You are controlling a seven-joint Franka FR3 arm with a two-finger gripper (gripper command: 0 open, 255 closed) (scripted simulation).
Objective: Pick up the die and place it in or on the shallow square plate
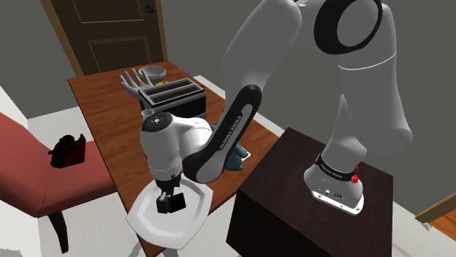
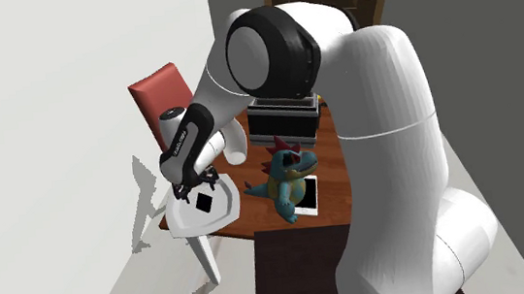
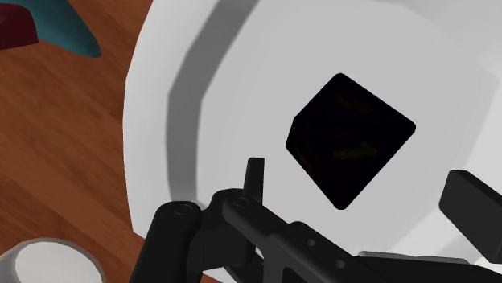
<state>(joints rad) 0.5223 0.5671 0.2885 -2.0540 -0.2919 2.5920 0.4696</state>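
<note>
The die [image 3: 350, 141] is a black cube lying in the white shallow plate [image 3: 201, 88], which sits at the near corner of the wooden table [image 1: 102, 102]. My gripper [image 3: 366, 189] hovers just above it, open, its two fingers [image 3: 256, 173] apart and touching nothing. In the shoulder view the gripper [image 1: 169, 191] points straight down over the die [image 1: 174, 204] in the middle of the plate [image 1: 146, 219]. From the second exterior view the die [image 2: 204, 203] rests in the plate [image 2: 225, 213] under the gripper [image 2: 196, 188].
A blue toy dinosaur [image 2: 282, 173] stands beside the plate, with a white card [image 2: 305, 194] next to it. A black box [image 1: 172, 93], a bowl [image 1: 153, 73] and a hand-shaped piece [image 1: 131, 80] lie farther back. A red chair [image 1: 36, 168] flanks the table.
</note>
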